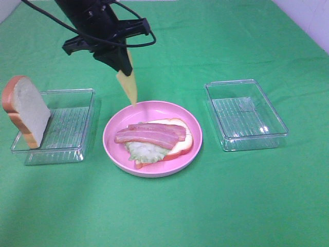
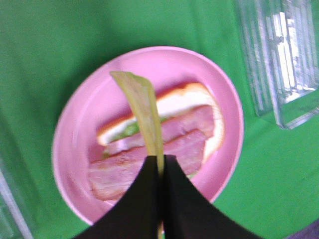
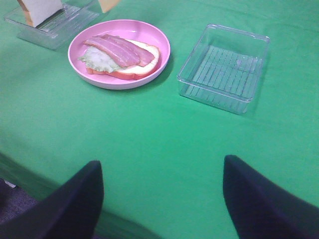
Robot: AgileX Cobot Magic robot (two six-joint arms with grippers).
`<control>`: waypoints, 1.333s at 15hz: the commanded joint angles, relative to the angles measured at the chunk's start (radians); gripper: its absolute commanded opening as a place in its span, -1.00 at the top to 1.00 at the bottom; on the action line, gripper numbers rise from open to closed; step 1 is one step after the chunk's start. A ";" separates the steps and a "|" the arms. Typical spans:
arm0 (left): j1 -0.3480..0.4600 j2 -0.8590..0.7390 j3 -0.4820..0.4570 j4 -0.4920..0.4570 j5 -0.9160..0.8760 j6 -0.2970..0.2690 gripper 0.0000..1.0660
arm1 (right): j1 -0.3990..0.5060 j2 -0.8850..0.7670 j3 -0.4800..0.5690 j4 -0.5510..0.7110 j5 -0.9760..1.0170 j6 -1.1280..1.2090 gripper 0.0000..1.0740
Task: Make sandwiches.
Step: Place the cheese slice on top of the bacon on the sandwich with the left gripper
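A partial sandwich lies on the pink plate [image 1: 115, 128]: a bread slice [image 1: 184, 145], pale green lettuce [image 1: 145, 153] and bacon strips [image 1: 151, 134] on top. My left gripper [image 1: 119, 66] is shut on the yellow cheese square [image 1: 128, 85] and holds it hanging above the plate's far left rim. In the left wrist view the cheese [image 2: 143, 109] hangs over the bacon [image 2: 182, 134]. A second bread slice [image 1: 26, 110] leans upright in the left clear tray [image 1: 72, 126]. My right gripper [image 3: 162, 199] is open and empty, near the table's front edge.
An empty clear plastic tray [image 1: 245, 114] stands right of the plate; it also shows in the right wrist view [image 3: 222, 67]. A green cloth [image 1: 205, 206] covers the table. Black cables [image 1: 56, 23] trail from the left arm.
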 commanded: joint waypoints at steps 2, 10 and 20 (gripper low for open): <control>-0.130 0.021 0.000 -0.052 -0.016 0.078 1.00 | 0.001 -0.011 0.002 -0.002 -0.013 -0.011 -0.23; -0.207 0.120 0.000 0.012 0.021 0.048 1.00 | 0.001 -0.011 0.002 -0.002 -0.013 -0.011 -0.23; -0.207 0.123 0.000 0.235 -0.034 -0.043 0.93 | 0.001 -0.011 0.002 -0.002 -0.013 -0.011 -0.23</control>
